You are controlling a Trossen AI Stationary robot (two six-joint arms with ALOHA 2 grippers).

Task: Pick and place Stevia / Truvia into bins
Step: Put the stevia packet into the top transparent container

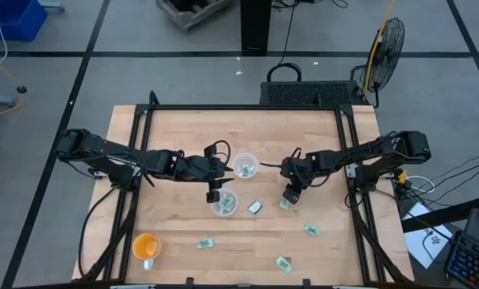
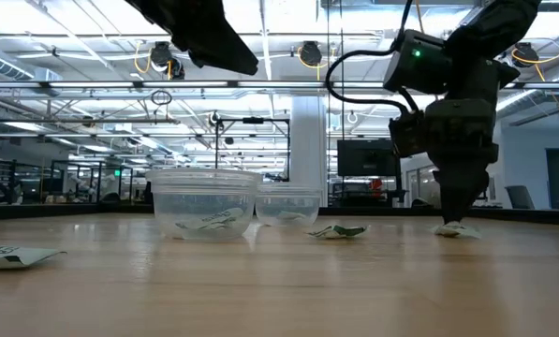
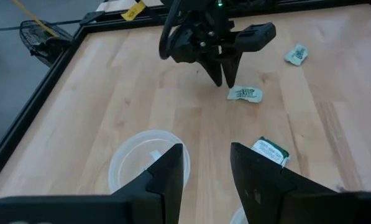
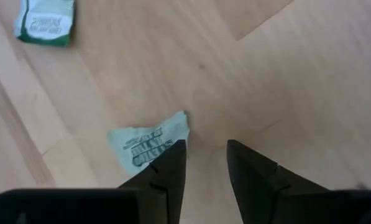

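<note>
We count two clear bins on the table, one (image 1: 245, 166) and another (image 1: 225, 204), each holding packets we cannot number. Five Stevia packets lie loose: (image 1: 254, 208), (image 1: 285, 204), (image 1: 311, 229), (image 1: 204, 243), (image 1: 283, 263). One orange cup (image 1: 145, 246).

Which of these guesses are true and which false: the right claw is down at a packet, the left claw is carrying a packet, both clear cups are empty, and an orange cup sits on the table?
1. The right gripper is down at a packet lying on the table. True.
2. The left gripper carries a packet. False: its open fingers hold nothing.
3. Both clear cups are empty. False: packets lie inside each.
4. An orange cup stands on the table. True, near the left front corner.
</note>
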